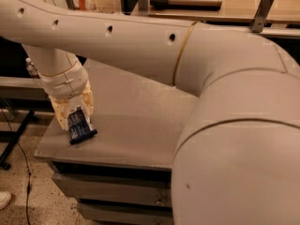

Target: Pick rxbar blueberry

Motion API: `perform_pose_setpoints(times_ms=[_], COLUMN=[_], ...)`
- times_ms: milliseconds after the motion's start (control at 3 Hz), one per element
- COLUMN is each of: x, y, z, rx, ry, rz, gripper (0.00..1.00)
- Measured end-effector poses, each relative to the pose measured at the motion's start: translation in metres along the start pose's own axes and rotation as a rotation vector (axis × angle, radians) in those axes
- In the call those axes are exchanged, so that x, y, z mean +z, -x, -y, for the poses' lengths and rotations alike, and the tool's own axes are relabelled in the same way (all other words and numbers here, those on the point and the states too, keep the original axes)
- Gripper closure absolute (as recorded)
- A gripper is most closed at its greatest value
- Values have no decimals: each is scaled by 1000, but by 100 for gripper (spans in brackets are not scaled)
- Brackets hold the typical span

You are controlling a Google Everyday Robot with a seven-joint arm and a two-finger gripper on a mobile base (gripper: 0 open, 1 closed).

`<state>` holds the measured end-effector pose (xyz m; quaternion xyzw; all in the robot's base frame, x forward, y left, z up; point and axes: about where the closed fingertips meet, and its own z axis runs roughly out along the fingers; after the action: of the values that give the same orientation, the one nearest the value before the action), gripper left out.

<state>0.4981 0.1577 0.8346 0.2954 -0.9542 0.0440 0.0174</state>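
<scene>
Grey table [136, 125], front-left edge; gripper [73, 112] clasps tilted rxbar blueberry [80, 128].

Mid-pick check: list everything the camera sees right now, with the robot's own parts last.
rxbar blueberry: one, dark navy with white print, tilted, lower end at the table's front-left corner, between the gripper's fingers
table: one, grey, centre of view
drawer fronts: grey, stacked under the table top
wooden surface: one, tan, along the top, behind the arm
metal bracket: one, grey, top right
black stand leg: one, on the floor at left
shoe: one, white, bottom-left edge
arm: one, cream, crossing from right to left
gripper: one, cream, over the front-left corner, shut on the bar
</scene>
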Motion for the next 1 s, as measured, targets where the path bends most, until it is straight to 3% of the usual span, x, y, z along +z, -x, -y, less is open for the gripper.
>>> perform_pose_setpoints(times_ms=[1000], x=[-50], y=[-3], z=[51], rx=[73], ry=[-103], rz=[109], gripper=[100])
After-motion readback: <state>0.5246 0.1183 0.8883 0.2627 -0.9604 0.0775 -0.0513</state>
